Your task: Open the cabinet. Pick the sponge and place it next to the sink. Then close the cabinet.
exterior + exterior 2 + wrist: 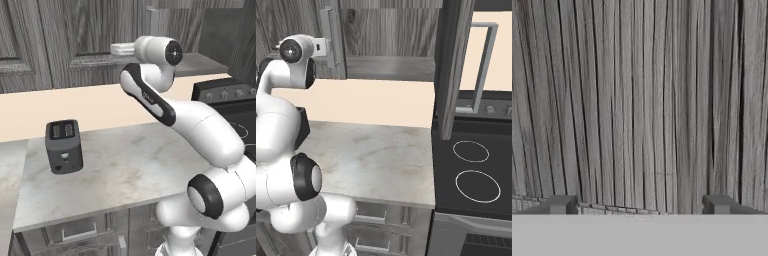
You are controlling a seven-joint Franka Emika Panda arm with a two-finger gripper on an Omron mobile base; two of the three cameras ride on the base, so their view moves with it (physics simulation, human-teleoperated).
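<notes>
Gripper (639,205) is hovering with jaws spread wide, holding nothing, nose close against the dark grey wood-grain cabinet (642,100) panel directly ahead of its fingertips (561,204).

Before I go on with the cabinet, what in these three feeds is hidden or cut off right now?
- Claw: open in the hand view, facing wood grain up close; which part of the cabinet it faces is unclear.
- Handle: partly hidden by the arm in the right base view.
- Cabinet top: cut off by the upper frame edge in both base views.
- Toaster: its far side faces away in the left base view.
</notes>
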